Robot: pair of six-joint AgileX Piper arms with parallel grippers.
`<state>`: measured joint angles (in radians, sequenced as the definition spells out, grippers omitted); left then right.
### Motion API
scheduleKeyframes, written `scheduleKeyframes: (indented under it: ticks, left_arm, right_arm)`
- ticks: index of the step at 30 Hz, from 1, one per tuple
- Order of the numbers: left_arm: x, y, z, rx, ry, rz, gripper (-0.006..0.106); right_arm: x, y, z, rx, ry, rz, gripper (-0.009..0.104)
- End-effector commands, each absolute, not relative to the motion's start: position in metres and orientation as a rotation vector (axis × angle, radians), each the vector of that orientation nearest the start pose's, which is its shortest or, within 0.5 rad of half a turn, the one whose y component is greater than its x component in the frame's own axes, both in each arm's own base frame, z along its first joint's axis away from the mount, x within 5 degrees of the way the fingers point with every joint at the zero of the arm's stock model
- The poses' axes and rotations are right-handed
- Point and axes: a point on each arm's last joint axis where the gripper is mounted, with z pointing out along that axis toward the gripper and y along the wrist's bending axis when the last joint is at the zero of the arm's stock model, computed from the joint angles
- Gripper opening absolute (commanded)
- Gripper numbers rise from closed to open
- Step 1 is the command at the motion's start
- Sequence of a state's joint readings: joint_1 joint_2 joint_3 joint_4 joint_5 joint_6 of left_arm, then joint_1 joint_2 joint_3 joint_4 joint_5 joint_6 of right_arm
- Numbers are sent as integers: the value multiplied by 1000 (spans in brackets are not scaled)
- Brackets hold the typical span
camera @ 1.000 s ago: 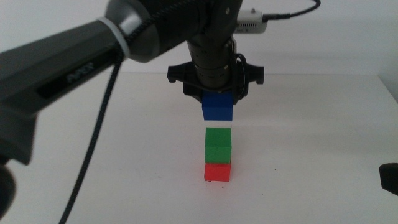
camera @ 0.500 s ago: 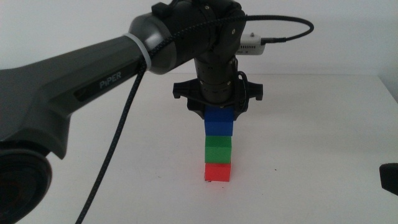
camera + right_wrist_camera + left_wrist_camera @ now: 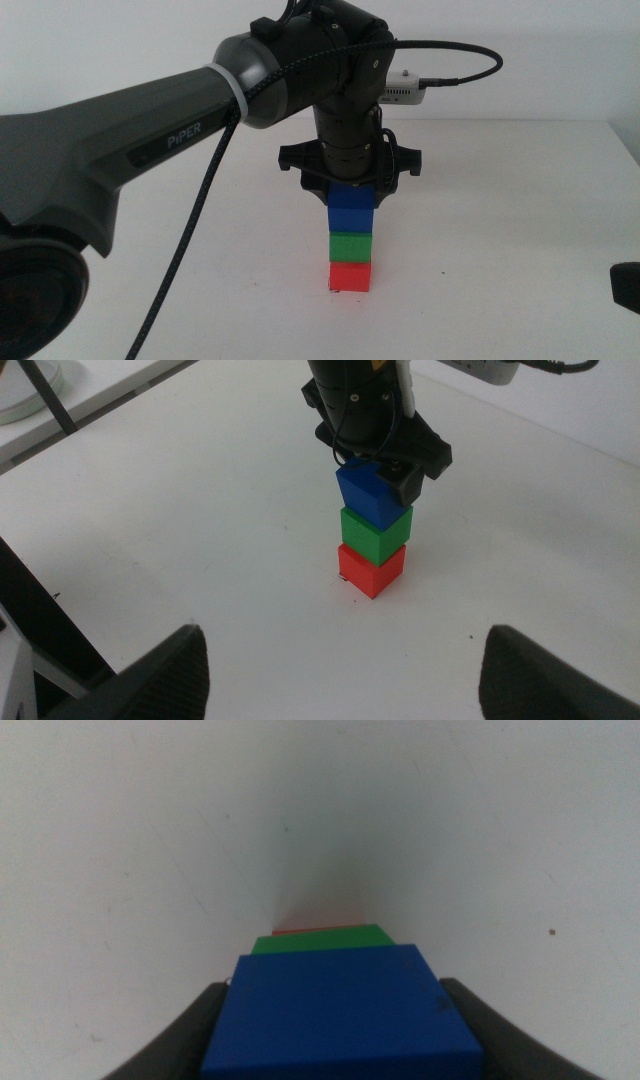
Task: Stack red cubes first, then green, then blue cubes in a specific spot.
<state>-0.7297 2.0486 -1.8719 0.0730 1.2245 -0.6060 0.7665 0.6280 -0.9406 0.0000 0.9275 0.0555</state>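
The red cube [image 3: 350, 277] sits on the white table with the green cube [image 3: 351, 247] stacked on it. The blue cube [image 3: 351, 214] rests on the green one. My left gripper [image 3: 351, 198] points straight down and is shut on the blue cube. The left wrist view shows the blue cube [image 3: 340, 1015] between the jaws, with the green [image 3: 320, 939] and a red sliver [image 3: 310, 930] below. The right wrist view shows the whole stack [image 3: 374, 533]. The marked spot is hidden under the stack. My right gripper [image 3: 340, 670] is open and waits at the front right [image 3: 627, 285].
The left arm's grey body [image 3: 120, 150] and its black cable span the left half of the middle view. A white device [image 3: 405, 88] with a cable is mounted behind the arm. The table's far edge [image 3: 520, 120] runs behind the stack.
My left gripper has come down with the blue cube, from a gap above the green cube to resting on it. The red and green cubes have not moved.
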Motion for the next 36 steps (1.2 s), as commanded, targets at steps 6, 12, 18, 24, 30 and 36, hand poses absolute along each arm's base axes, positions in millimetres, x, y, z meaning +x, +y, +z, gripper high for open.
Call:
scheduleKeyframes:
  ticks: [6,12,18,24,30,36]
  left_arm:
    - [333,-290,257,197,2910,-141,-2]
    - [331,-292,257,188,2928,-178,11]
    - [334,-289,257,205,2902,-125,71]
    - [336,-288,258,262,2878,-93,94]
    - [328,-282,292,295,2810,-159,94]
    - [301,-256,366,268,2650,-279,94]
  right_arm:
    - [69,65,392,-736,1996,474,82]
    - [69,65,392,-736,1996,474,82]
    - [69,65,392,-736,1996,474,82]
    - [69,65,392,-736,1996,474,82]
    - [69,65,392,-736,1996,474,82]
    - [69,65,392,-736,1996,474,82]
